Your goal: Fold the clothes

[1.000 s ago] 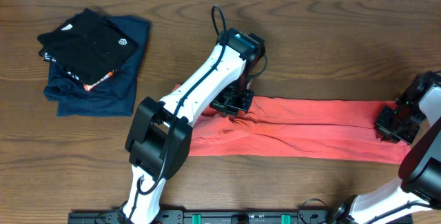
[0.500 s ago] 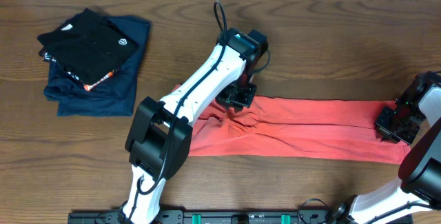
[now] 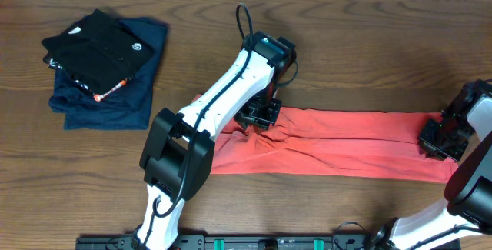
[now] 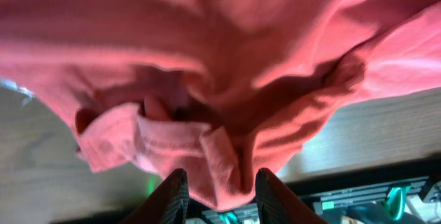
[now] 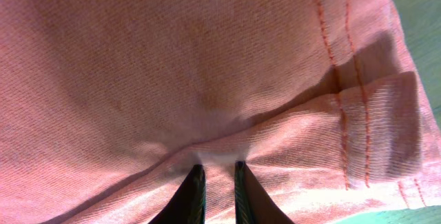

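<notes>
The coral-red T-shirt [image 3: 346, 146] lies folded into a long strip across the table's front half, plain red side showing. My left gripper [image 3: 260, 116] is at the strip's upper edge near its left end. In the left wrist view the gripper [image 4: 222, 193] is opening around a bunched fold of the shirt [image 4: 220, 58], which hangs between the fingers. My right gripper [image 3: 438, 141] is at the strip's right end. In the right wrist view the gripper [image 5: 218, 182] is slightly open at a ridge of the shirt [image 5: 172, 65] near its stitched hem.
A folded black garment [image 3: 96, 50] with a small white logo lies on a folded navy-blue garment [image 3: 115, 104] at the back left. The arms' base rail [image 3: 254, 242] runs along the table's front edge.
My left gripper rose slightly toward the back and came back down, and the cloth beside it is more wrinkled. The right gripper has not moved.
</notes>
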